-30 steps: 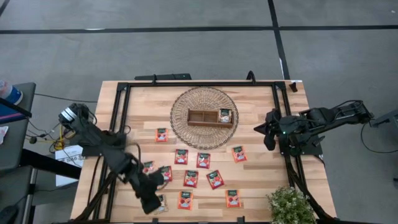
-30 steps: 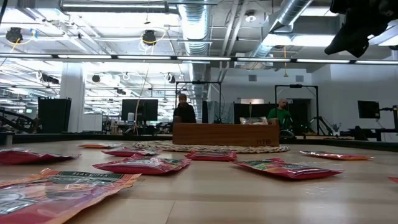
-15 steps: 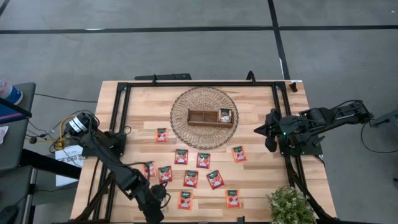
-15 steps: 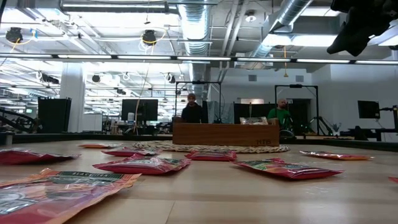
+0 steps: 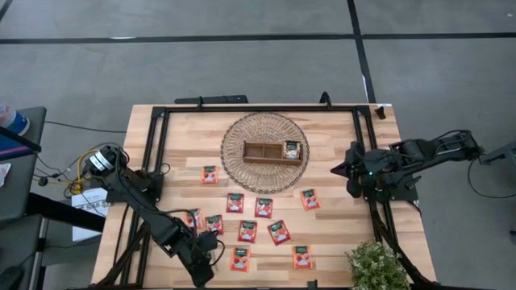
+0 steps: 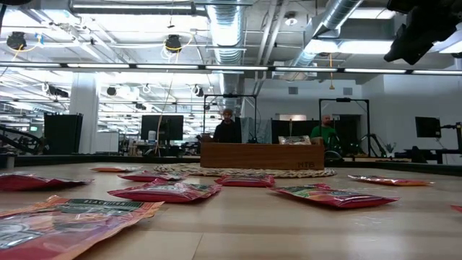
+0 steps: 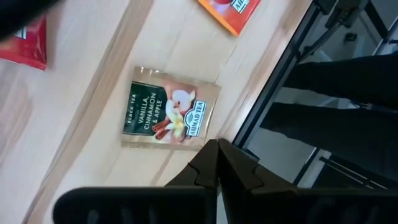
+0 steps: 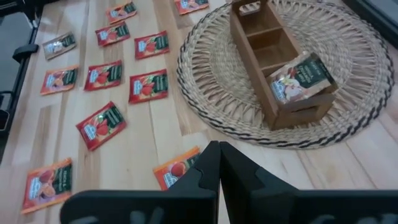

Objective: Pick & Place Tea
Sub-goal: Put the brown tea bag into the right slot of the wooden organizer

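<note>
Left gripper (image 5: 201, 272) hovering at the table's (image 5: 339, 234) seven o'clock corner, fingers clenched, beige tea sachet (image 7: 169, 116) lying just ahead, right gripper (image 5: 348, 171) waiting at three o'clock, fingers clenched, another sachet (image 8: 301, 79) sitting in the wooden tray (image 8: 267, 46).

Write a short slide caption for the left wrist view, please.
Left gripper, fingers shut, above a pale vanilla, cinnamon and apple tea sachet lying on the wooden table.
</note>
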Robot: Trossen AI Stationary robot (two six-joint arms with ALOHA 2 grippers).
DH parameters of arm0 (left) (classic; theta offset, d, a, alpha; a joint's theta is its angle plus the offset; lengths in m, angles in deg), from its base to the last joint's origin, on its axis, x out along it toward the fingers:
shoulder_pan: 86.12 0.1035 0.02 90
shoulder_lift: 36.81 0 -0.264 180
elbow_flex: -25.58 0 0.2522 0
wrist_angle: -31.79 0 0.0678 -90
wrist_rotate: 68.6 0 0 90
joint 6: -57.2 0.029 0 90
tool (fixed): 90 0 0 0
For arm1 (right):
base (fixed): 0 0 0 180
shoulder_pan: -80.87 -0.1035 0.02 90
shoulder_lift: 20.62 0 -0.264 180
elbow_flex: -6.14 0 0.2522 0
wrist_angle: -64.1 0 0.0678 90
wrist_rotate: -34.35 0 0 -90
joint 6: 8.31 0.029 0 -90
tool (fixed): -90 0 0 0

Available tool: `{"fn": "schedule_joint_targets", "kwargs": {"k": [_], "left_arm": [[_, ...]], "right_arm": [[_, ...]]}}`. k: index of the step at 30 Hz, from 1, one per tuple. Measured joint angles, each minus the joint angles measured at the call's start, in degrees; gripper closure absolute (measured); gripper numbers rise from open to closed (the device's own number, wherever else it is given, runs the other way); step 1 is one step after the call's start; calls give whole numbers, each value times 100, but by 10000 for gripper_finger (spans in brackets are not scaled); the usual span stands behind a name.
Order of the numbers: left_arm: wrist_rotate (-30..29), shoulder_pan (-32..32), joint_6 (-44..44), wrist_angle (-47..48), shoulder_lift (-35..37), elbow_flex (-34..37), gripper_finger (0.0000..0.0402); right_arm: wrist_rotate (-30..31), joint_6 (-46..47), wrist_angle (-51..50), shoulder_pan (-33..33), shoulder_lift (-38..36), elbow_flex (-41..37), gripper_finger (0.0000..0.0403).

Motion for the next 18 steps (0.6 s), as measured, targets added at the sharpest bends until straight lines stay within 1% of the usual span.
{"fn": "schedule_joint_targets", "kwargs": {"k": [5, 8, 10, 13, 18], "left_arm": [[-45, 0, 3, 20, 2, 0, 402], [-77, 0, 25, 20, 2, 0, 402], [-90, 0, 26, 20, 2, 0, 402], [-90, 0, 25, 19, 2, 0, 402], [-90, 0, 25, 12, 4, 2, 402]], "right_arm": [[3, -16, -87, 0, -331, 0, 403], [5, -16, 162, -1, -603, -90, 403], [-100, -16, 595, -19, -828, -348, 403], [-565, -5, 1468, -55, -1147, -882, 403], [-1235, -35, 2628, -48, -1332, -1600, 403]]}}
